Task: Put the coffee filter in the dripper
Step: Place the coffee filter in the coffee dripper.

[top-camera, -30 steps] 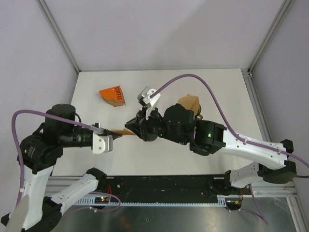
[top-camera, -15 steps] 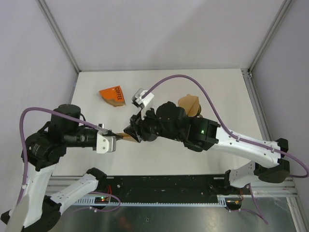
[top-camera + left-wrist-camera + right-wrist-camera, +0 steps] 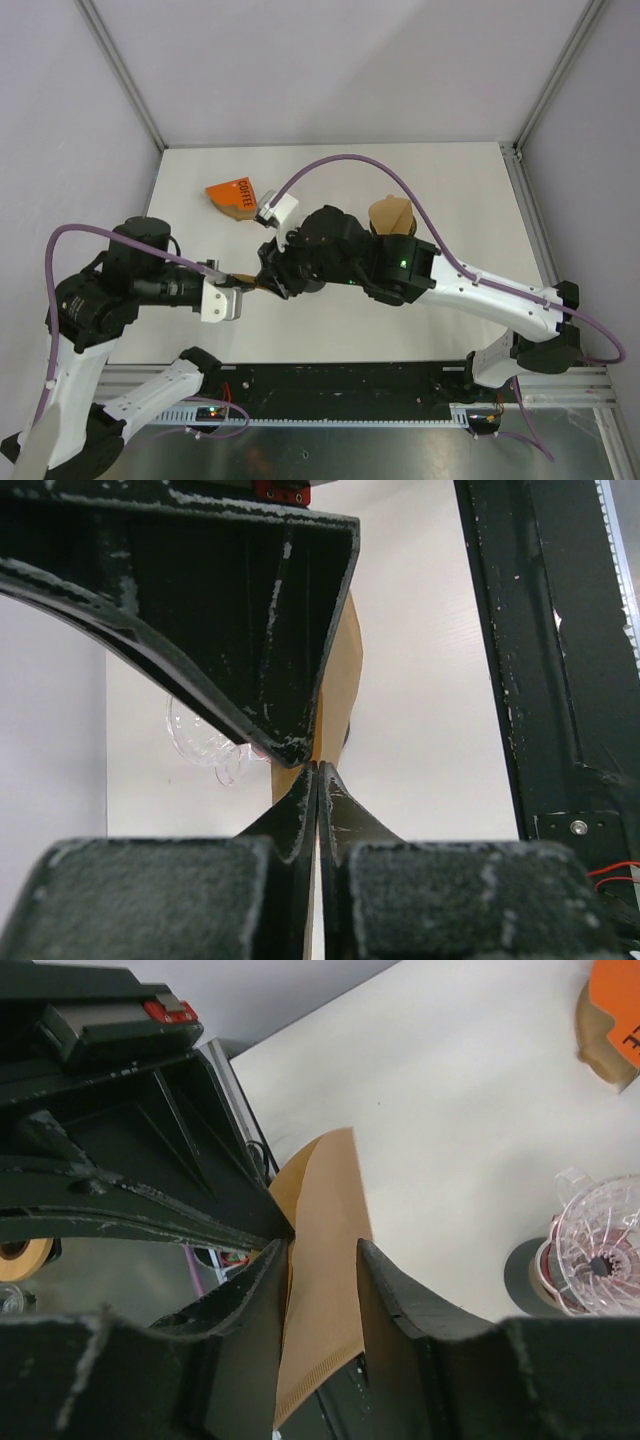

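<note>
Right end effector (image 3: 322, 1260) lowered onto coffee filter (image 3: 322, 1200).
Left end effector (image 3: 318, 772) clamps it; right half-open astride, likely for handover.

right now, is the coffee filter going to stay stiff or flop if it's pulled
Probably light and floppy: the coffee filter is thin brown paper, pinched at one edge by the left tool. It may crease or tear if tugged hard.
</note>
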Tool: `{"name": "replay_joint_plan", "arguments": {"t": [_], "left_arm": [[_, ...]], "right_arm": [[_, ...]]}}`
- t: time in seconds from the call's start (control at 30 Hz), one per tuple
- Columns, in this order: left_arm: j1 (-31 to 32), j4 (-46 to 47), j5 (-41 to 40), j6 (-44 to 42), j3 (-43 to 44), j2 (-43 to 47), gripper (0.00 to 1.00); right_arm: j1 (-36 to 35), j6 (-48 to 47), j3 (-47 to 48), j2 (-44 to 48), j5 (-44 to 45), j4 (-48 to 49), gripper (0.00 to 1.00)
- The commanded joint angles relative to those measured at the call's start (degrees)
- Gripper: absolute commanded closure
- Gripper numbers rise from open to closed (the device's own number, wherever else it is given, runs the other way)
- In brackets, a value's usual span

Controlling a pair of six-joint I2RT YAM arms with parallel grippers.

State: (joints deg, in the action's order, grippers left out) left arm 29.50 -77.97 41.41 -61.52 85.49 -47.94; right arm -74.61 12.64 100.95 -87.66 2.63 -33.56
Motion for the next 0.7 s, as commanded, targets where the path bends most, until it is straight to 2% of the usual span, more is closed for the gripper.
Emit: {"name": "replay_joint_plan", "arguments": {"t": [0.0, 0.13, 0.2, 0.33, 0.43, 0.57, 0.67], "left_arm": [[0.73, -2.15, -0.55, -2.01, -0.09, 0.28, 1.0], [0.96, -2.26, -1.15, -2.47, -0.02, 0.2, 1.0], [1.12, -2.33, -1.22, -2.56, 0.1, 0.13, 1.0], [1.32, -2.33, -1.09, -2.29, 0.46, 0.03, 1.0], [1.5, -2.31, -0.94, -0.85, 0.28, 0.45, 1.0], [2.01, -2.34, -1.28, 1.26, -2.85, 1.95, 1.0], [2.13, -2.37, -0.93, 2.39, -3.98, 3.04, 0.99]], "right_arm": [[0.43, 0.84, 3.33, -0.74, -1.82, -2.91, 0.6], [0.49, 1.39, 4.52, -1.82, -4.3, -5.21, 0.57], [0.55, 1.52, 5.03, -2.34, -5.03, -5.95, 0.6], [0.59, 1.47, 6.16, -3.66, -3.77, -7.52, 0.92], [0.45, 1.27, 6.18, -2.89, 3.4, -7.42, 0.99], [-1.01, -1.8, 3.89, -0.04, 17.99, -2.09, 1.0], [-1.81, -4.38, 0.11, 2.27, 24.92, 3.4, 1.0]]}}
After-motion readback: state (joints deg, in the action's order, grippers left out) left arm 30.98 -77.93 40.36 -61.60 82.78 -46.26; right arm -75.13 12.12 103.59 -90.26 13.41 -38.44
